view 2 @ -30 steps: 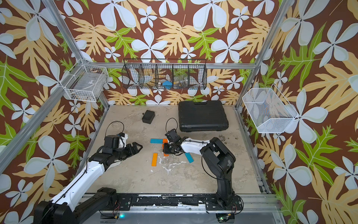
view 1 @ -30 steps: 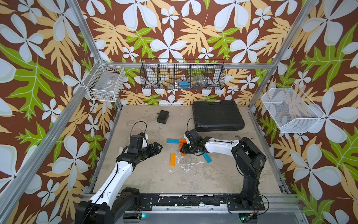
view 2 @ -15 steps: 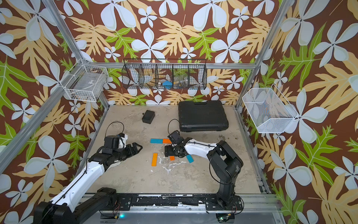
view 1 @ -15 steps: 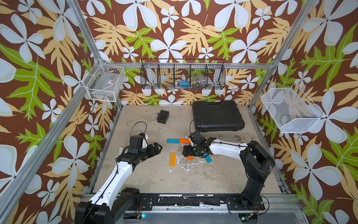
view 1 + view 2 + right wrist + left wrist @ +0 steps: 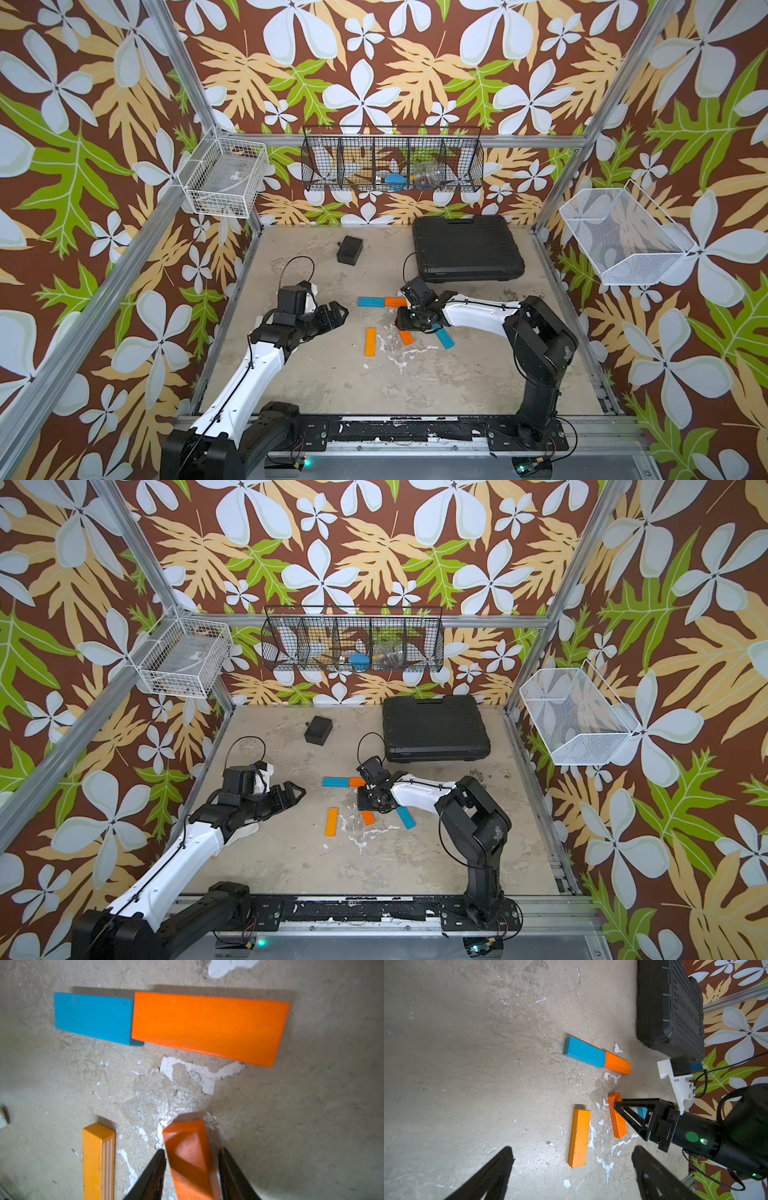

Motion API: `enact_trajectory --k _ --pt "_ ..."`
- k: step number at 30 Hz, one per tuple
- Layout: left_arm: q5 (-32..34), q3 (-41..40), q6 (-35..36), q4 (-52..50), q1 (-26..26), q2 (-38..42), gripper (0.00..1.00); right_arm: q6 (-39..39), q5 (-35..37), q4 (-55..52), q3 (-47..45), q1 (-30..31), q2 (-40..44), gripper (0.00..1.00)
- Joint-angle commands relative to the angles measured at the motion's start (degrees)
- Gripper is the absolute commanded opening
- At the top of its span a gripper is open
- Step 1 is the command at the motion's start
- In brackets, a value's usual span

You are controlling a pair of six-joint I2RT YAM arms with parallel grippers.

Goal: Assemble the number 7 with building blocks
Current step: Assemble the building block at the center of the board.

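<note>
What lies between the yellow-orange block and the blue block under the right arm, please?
The orange block, straddled by the right gripper, shown in both top views.

the box [image 5: 349, 250] sits left of the case [image 5: 467, 249], blocks [image 5: 370, 341] before both.

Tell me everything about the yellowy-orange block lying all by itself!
The yellow-orange block is a small flat rectangular bar, smooth like painted wood, with pale stripes along one long side and a few dark scuffs. It lies flat on the worn grey table, touching nothing else. A darker orange block lies beside it, apart.
</note>
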State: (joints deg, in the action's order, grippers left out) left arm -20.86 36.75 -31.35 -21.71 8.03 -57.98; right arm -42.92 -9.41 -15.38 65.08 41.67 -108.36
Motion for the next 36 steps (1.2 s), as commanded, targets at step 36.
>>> enact_trajectory --k 36 --pt "-0.14 0.12 -0.12 0.73 -0.08 -1.07 0.92 -1.61 -1.23 -16.92 8.85 1.48 -7.02 0.22"
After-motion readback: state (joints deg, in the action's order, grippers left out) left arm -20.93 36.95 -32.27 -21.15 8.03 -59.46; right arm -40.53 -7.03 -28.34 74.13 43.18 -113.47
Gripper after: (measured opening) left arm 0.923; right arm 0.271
